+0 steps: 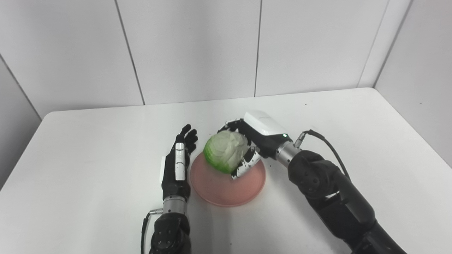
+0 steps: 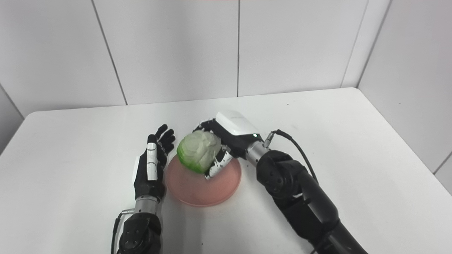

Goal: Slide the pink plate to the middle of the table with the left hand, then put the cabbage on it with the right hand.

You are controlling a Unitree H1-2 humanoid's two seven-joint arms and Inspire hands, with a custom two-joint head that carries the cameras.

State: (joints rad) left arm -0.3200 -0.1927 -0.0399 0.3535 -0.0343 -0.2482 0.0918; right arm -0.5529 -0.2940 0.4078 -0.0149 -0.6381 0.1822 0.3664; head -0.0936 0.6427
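The pink plate (image 1: 226,187) lies near the middle of the white table, toward the front. My right hand (image 1: 252,141) is shut on the green cabbage (image 1: 226,151) and holds it over the far part of the plate; I cannot tell whether the cabbage touches the plate. My left hand (image 1: 179,160) is open, fingers straight and pointing away from me, standing on edge just left of the plate's rim. In the right eye view the cabbage (image 2: 198,151) and the plate (image 2: 203,185) show the same.
The white table (image 1: 88,148) runs to a panelled wall behind and a wall on the right. A black cable (image 1: 326,144) loops from my right wrist.
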